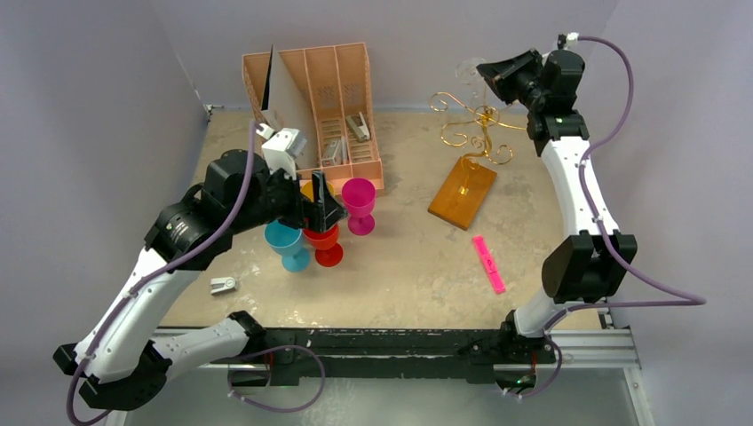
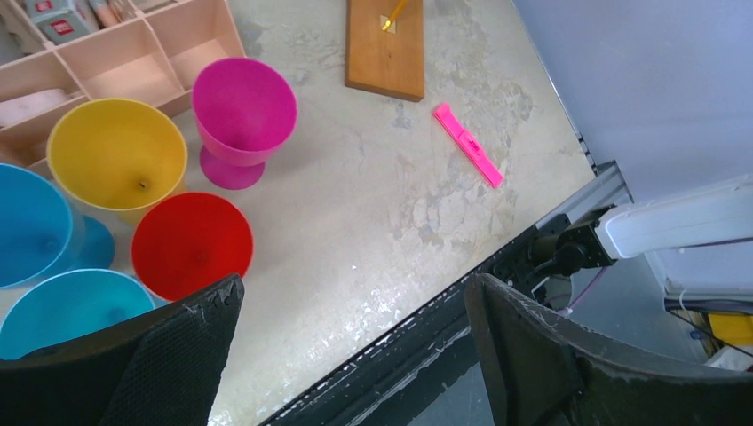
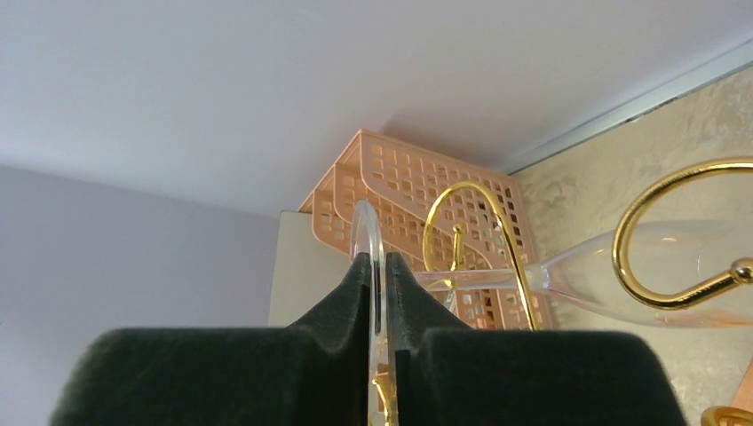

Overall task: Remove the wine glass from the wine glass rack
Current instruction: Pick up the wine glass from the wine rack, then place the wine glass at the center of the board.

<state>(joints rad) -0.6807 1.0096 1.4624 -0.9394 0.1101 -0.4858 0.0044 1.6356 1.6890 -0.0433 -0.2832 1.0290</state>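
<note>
The wine glass rack (image 1: 475, 133) is a stand of curly gold wire arms on an orange-brown wooden base (image 1: 463, 192), at the back right. A clear wine glass (image 3: 657, 271) hangs on it, its stem passing through a gold loop (image 3: 479, 248). My right gripper (image 3: 379, 266) is shut on the flat round foot of the wine glass, high at the rack's top (image 1: 484, 75). My left gripper (image 2: 355, 302) is open and empty, above the coloured cups at the left (image 1: 315, 206). The rack's base also shows in the left wrist view (image 2: 386, 53).
Magenta (image 1: 359, 202), red (image 1: 324, 244) and blue (image 1: 289, 244) plastic goblets stand left of centre; a yellow goblet (image 2: 117, 153) shows too. A pink-tan slotted organiser (image 1: 333, 115) stands at the back. A pink strip (image 1: 487, 264) and a small grey clip (image 1: 223, 285) lie on the table.
</note>
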